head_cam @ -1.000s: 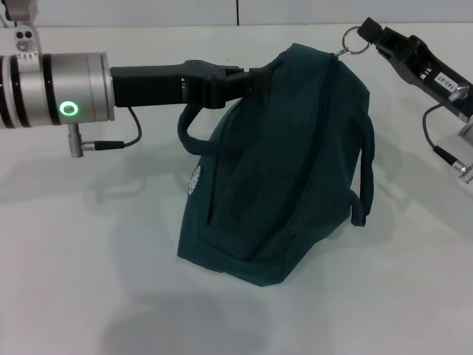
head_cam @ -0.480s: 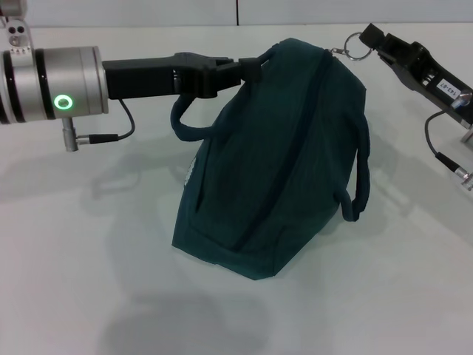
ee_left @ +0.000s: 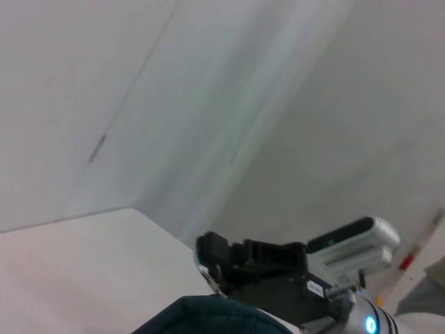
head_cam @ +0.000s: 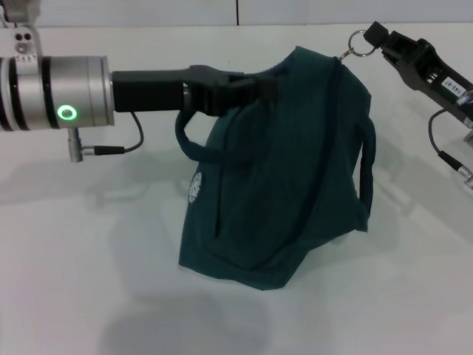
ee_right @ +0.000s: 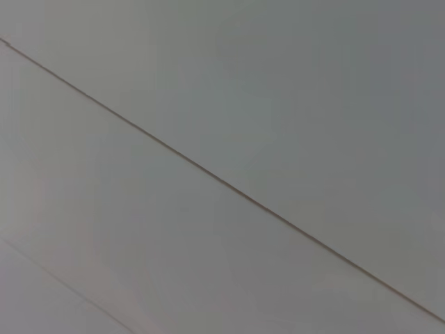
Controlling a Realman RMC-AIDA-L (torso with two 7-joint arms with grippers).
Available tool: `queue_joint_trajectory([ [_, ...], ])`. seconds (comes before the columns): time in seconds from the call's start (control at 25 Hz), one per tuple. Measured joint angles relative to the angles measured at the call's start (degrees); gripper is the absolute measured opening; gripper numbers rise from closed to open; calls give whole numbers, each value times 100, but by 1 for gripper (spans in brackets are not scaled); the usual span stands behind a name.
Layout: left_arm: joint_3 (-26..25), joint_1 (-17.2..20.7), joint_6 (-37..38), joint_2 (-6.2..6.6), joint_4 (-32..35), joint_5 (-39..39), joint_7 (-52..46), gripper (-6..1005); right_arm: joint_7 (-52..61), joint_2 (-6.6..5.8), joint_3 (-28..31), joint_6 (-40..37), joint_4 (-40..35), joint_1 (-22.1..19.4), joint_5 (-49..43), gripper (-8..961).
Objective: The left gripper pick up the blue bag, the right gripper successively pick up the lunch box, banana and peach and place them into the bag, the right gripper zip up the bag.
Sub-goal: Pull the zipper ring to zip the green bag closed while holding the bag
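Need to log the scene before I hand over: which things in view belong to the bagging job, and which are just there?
Job:
blue bag, zipped
zipper pull ring
left gripper, clamped on the bag's top
right gripper, at the ring

Just there:
white table
No lunch box, banana or peach visible.

Over the last second the blue bag [head_cam: 284, 170] swung rather than settling: half a second ago it sat higher and nearer the tabletop's left edge, and it then dropped and shifted toward the right edge, ending close to where it had hung a second ago. The left tool [head_cam: 251, 85], clamped on the bag's top edge, followed the same path, up and leftward, then down and rightward. The right tool [head_cam: 369, 38], holding the zipper's ring [head_cam: 360, 43], stayed almost still and finished at about the same place as a second ago. The bag's right-side handle [head_cam: 367, 170] hung straighter.
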Motion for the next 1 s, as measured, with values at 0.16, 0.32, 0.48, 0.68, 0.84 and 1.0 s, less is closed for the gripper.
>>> queue_joint_trajectory([
  [0.16, 185, -13, 29, -9, 0, -34, 14, -1, 304, -28, -20, 38, 20, 22, -30, 24],
  [0.32, 225, -22, 159, -15, 0, -40, 42, -1, 615, -35, -30, 50, 23, 19, -68, 27],
  [0.48, 247, -29, 261, -19, -1, -81, 63, -1, 1219, -67, -32, 70, 31, 60, -339, 29],
  [0.68, 373, -23, 455, -20, -9, -253, 301, -1, 1668, -43, -53, 314, 35, 123, -544, 32],
  [0.84, 352, -19, 596, 7, -9, -338, 342, -2, 1778, -21, -105, 466, 37, 141, -565, 34],
  [1.0, 342, 3, 740, 41, 1, -424, 407, -2, 1804, -9, -133, 574, 38, 129, -567, 36],
])
